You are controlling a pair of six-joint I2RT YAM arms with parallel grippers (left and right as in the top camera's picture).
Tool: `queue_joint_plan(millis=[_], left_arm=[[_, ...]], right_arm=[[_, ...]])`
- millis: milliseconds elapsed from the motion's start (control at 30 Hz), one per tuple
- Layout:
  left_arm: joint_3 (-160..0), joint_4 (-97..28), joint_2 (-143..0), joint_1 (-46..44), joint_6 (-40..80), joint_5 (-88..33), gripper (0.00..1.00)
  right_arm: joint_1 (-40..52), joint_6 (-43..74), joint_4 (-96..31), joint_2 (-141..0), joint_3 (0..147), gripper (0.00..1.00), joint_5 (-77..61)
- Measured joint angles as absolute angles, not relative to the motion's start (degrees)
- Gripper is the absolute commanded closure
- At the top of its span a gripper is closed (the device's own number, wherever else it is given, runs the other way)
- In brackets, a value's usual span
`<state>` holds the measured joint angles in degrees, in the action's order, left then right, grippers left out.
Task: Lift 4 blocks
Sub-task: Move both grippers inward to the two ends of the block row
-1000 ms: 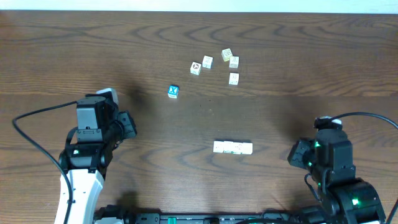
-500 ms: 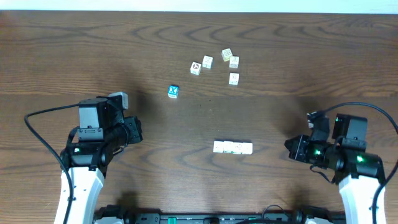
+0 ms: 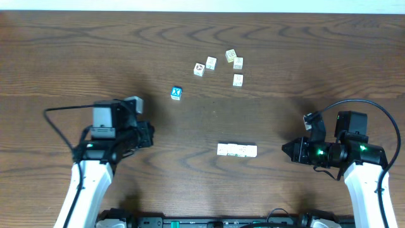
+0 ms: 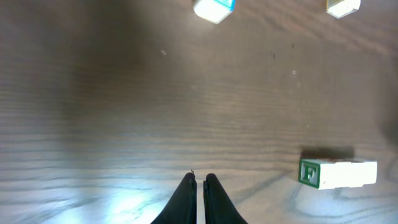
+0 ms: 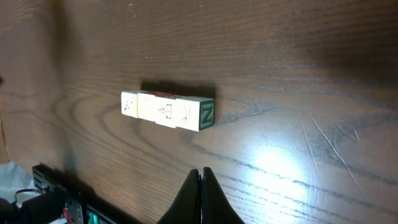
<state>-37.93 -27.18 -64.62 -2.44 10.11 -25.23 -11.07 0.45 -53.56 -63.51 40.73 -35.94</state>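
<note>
Your four blocks [image 3: 236, 150] are lying in a touching row at lower centre. The left gripper [image 4: 199, 180] and right gripper [image 5: 200, 173] are both pressed together, empty. If you're pushing the ends off-line, the row may buckle apart.

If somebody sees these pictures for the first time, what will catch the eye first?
A tight row of four cream blocks lies midway between the arms. The left arm and right arm flank it, jaws shut, touching nothing. Farther back, loose cream cubes and one blue cube lie scattered.
</note>
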Motion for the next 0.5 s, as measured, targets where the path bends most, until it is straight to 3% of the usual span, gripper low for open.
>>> queue_joint_plan(millis=[500], left_arm=[[-35.9, -17.93, -72.03, -11.53, 15.29, -26.48, 0.92]], right_arm=[[-11.51, -2.61, -52.49, -70.13, 40.73, 0.99, -39.27]])
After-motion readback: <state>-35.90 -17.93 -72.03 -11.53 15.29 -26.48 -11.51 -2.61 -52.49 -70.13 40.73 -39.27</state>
